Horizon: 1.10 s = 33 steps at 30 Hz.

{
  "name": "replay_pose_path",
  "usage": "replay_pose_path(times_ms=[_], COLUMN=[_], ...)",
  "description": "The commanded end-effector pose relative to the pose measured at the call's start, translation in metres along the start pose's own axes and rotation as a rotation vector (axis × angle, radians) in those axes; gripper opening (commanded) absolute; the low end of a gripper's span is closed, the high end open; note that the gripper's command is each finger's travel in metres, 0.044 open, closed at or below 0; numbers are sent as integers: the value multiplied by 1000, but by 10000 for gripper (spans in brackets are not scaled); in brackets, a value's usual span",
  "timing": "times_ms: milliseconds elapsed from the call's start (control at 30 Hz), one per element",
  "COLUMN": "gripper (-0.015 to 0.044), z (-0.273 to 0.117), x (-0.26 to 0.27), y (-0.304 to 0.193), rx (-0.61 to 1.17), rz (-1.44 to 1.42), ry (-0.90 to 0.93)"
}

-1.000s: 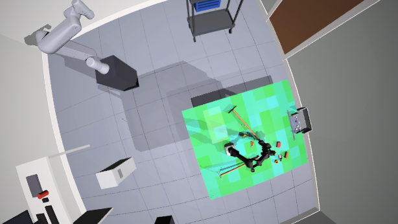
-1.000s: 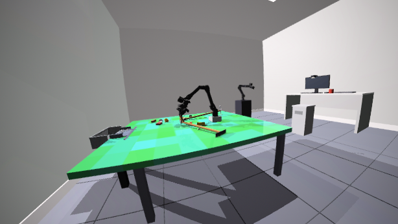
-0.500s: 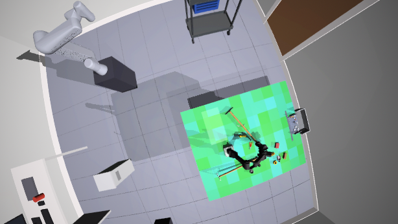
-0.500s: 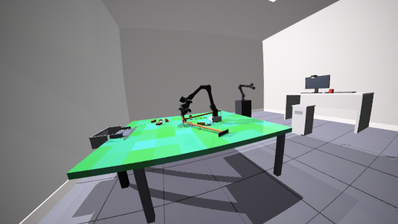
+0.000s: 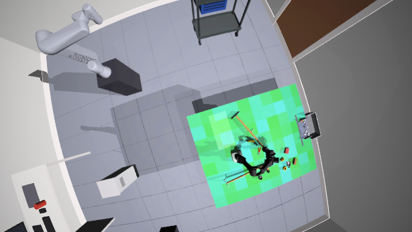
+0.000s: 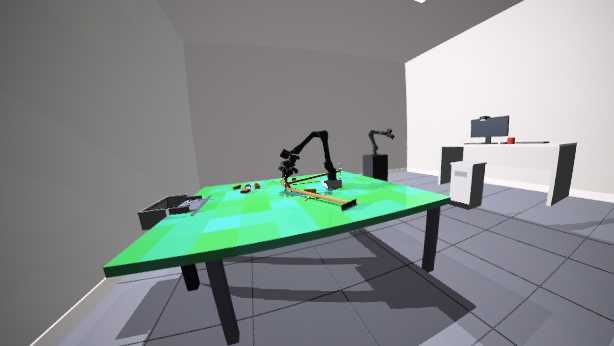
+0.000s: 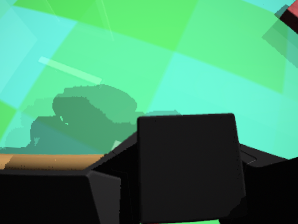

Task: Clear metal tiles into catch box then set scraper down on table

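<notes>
My gripper (image 5: 265, 148) (image 6: 285, 182) is shut on the handle end of the long scraper (image 5: 248, 129) (image 6: 320, 195), low over the table's middle. Its wooden handle (image 7: 55, 161) also shows beside the black fingers in the wrist view. The scraper's wide black head (image 5: 235, 114) (image 6: 349, 204) points away from the plate; whether it touches the table I cannot tell. The steel bench plate (image 5: 302, 134) (image 6: 189, 204) lies at the table's far edge, with several small metal tiles (image 5: 305, 124) on it. The dark catch box (image 5: 319, 129) (image 6: 151, 218) adjoins its outer end. The grip itself is hidden.
A red block (image 5: 286, 150) (image 6: 245, 190) (image 7: 294, 17) and several small parts (image 5: 288, 163) lie beyond the gripper. A second wooden-handled tool (image 5: 237, 178) (image 6: 316, 176) with a thin metal head lies on the other side of the arm. A red-orange item (image 5: 259, 150) lies near the handle.
</notes>
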<state>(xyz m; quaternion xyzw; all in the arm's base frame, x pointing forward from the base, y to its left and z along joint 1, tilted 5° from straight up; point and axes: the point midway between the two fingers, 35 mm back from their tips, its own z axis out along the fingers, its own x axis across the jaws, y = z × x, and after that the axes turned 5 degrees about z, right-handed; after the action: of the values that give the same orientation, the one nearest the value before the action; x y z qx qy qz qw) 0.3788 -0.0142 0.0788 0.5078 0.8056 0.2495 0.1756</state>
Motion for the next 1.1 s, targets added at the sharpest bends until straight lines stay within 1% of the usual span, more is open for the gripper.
replay_pose_path(times_ms=[0,533,733,1067], gripper=[0,0,0,262], z=[-4,-11,-9,-10], x=[5,18,17,16], y=[-3,-25,-25,-25], rx=[-12,-11,-11,-3], rz=[-5,-5,0,4], ry=[5,5,2,1])
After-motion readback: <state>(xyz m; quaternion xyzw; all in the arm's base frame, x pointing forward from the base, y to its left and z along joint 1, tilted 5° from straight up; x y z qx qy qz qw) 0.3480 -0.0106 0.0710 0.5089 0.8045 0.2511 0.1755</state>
